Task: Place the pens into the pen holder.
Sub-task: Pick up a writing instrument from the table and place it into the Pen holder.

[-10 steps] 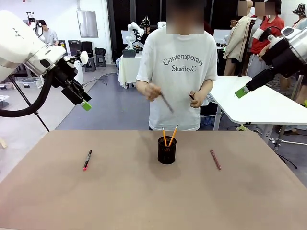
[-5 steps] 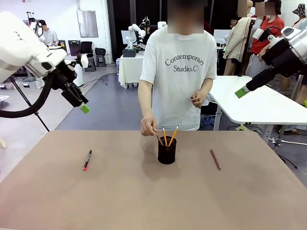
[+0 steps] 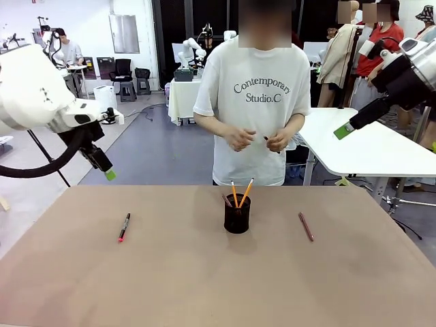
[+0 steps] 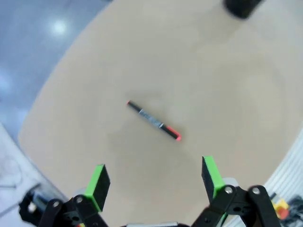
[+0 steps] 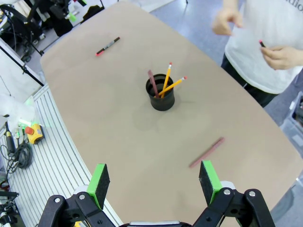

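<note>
Left gripper (image 3: 107, 174) lower — dark pen (image 5: 152, 84) now inside pen holder (image 3: 237, 219)

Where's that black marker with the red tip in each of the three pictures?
Front view: marker left of the pen holder.
Left wrist view: marker mid-picture, slanted; pen holder top right.
Right wrist view: marker upper left; pen holder centre.
Shared landmark: the pen holder.

White L arm (image 3: 34, 95), blk cable (image 3: 27, 170), blk gripper (image 4: 154, 176) w/ green pads (image 4: 98, 182)

Front across, wrists probably high over table (image 3: 204, 286).
</note>
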